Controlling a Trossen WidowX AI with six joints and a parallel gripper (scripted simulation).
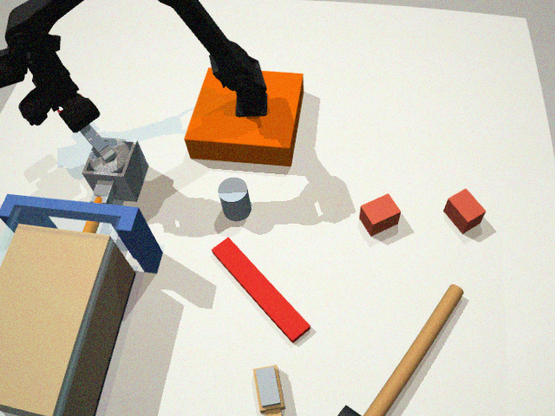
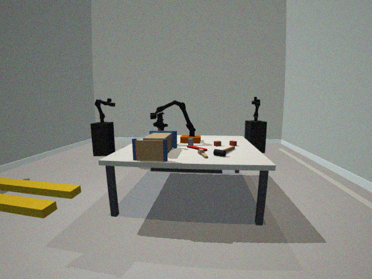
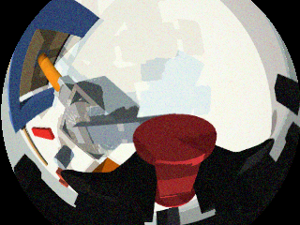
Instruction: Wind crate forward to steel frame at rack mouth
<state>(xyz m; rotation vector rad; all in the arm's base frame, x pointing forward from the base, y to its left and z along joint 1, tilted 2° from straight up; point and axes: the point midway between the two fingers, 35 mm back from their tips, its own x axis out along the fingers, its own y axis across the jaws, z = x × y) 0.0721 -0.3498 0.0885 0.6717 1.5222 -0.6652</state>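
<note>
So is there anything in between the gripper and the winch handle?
No, nothing in between! The gripper is shut right on the red knob of the handle. The other end of the handle is down at the top of the winch.

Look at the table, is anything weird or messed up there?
Nothing looks spilled or broken. The hammer and red bar lie at slants, but that seems ordinary for loose things. The grey cylinder stands upright.
</note>
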